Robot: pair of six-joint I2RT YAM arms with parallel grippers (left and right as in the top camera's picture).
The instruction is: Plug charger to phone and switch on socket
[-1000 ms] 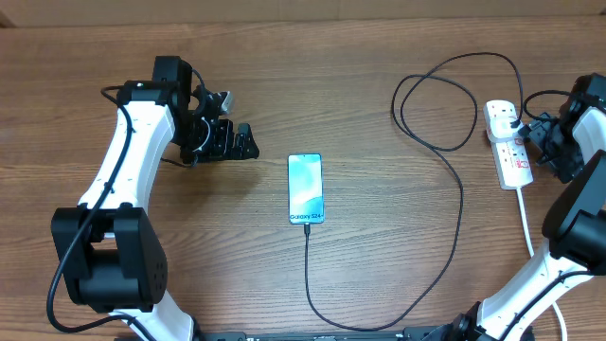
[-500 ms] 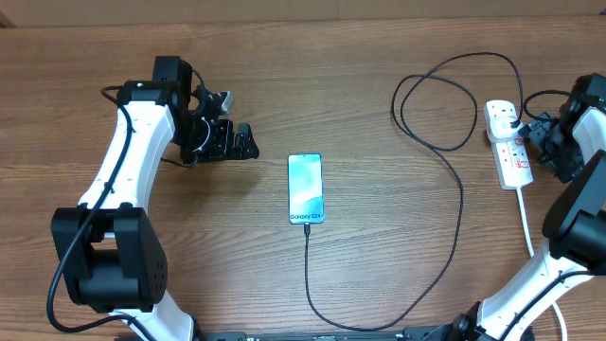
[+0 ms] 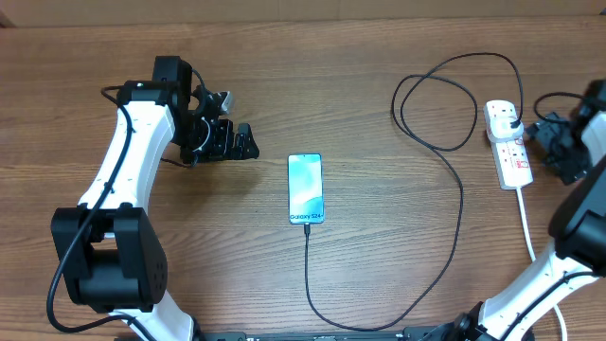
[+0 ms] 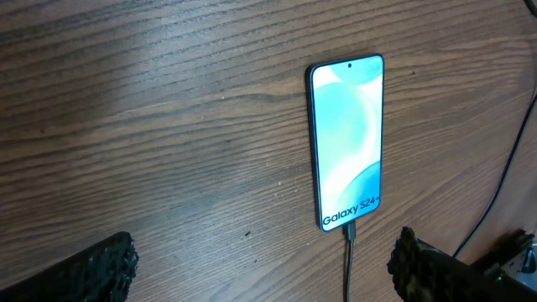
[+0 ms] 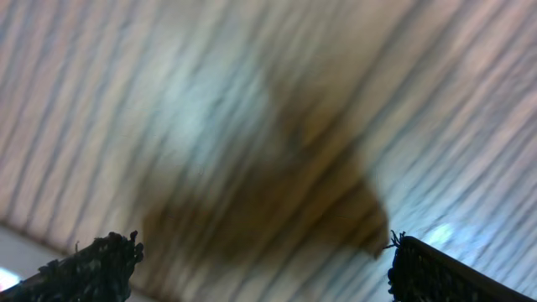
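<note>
charger (image 3: 307,270) plugged into phone (image 3: 305,188), socket (image 3: 508,145) switch indiscernible

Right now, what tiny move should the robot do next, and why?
Probably draw the open right pincer back to the right, away from the socket. The charger already sits in the phone and in the socket; I cannot tell whether the switch is on.

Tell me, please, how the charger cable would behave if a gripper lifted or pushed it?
The cable is probably floppy: it lies in loose curves and a loop. Thin as it is, it likely weighs little and would sag from a grip. One end sits in the phone, the other at the socket, so pulling may drag the phone.
</note>
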